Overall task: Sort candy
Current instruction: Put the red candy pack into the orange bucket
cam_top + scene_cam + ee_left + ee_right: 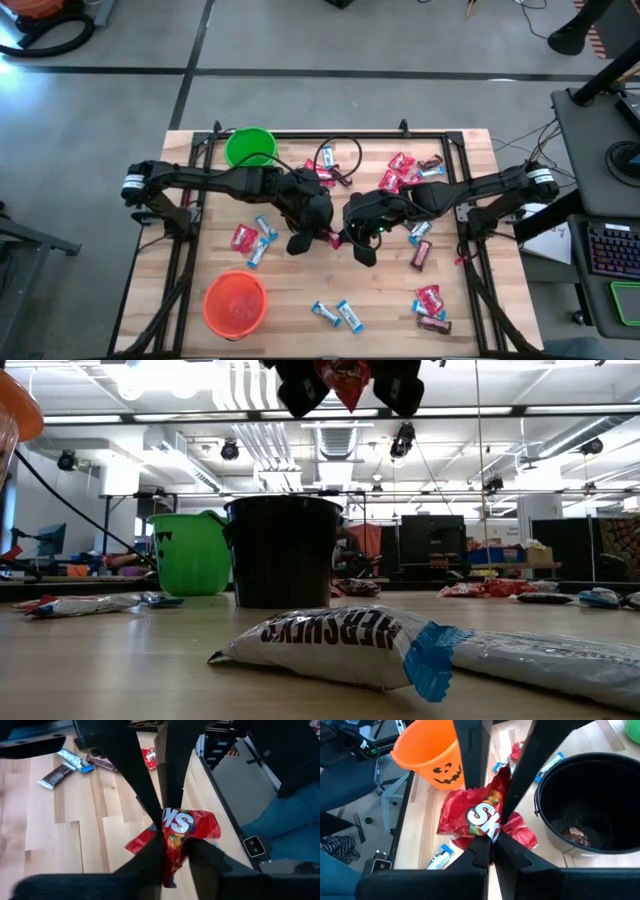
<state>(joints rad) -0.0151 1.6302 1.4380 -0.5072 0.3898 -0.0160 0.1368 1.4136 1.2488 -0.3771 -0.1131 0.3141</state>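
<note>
Overhead, both claws (340, 238) clamp 1 red candy packet (485, 817) beside black bucket (585, 805), orange bucket (427, 752)

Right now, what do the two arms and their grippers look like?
Both arms, left arm and right arm, are dark and jointed, each with a white-and-silver collar at its outer end. The left gripper and the right gripper have flat, tapering black fingers. A black cable loops between the arms.

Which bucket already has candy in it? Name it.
The black bucket: a brown-wrapped piece lies on its bottom. The orange bucket looks empty from above, and so does the green bucket.
</note>
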